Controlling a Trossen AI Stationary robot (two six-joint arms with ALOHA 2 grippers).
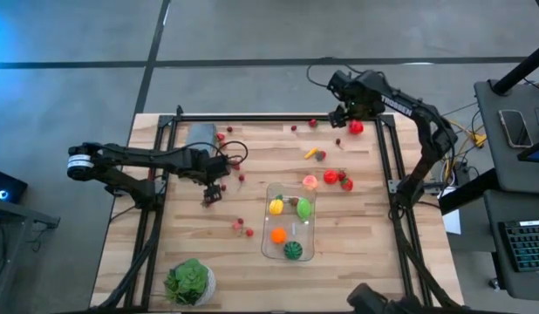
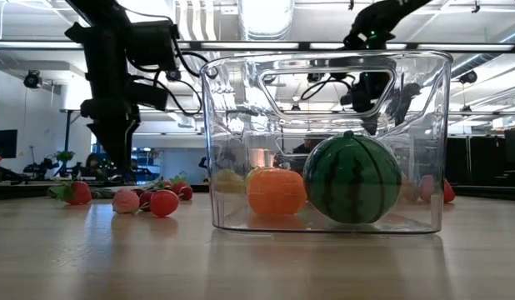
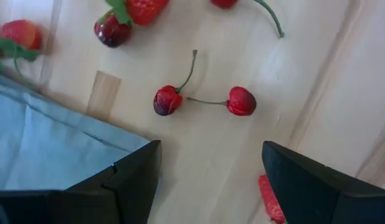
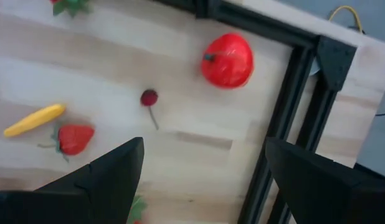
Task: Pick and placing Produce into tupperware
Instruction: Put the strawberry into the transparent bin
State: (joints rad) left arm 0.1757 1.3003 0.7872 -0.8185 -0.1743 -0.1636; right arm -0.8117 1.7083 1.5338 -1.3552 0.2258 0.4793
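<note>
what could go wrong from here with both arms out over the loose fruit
1. The left hand hangs open above two cherries lying close together with thin stems; closing on them may catch only a stem or knock one rolling.
2. The grey-blue cloth lies right beside that hand, so a finger could snag its edge.
3. The right hand, open, is near the black frame rail; reaching for the red apple beside it risks a bump.

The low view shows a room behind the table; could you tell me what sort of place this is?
Probably a robotics lab or workshop: exposed ceiling lights, a wooden workbench on bare concrete floor, and a keyboard beside it.
</note>
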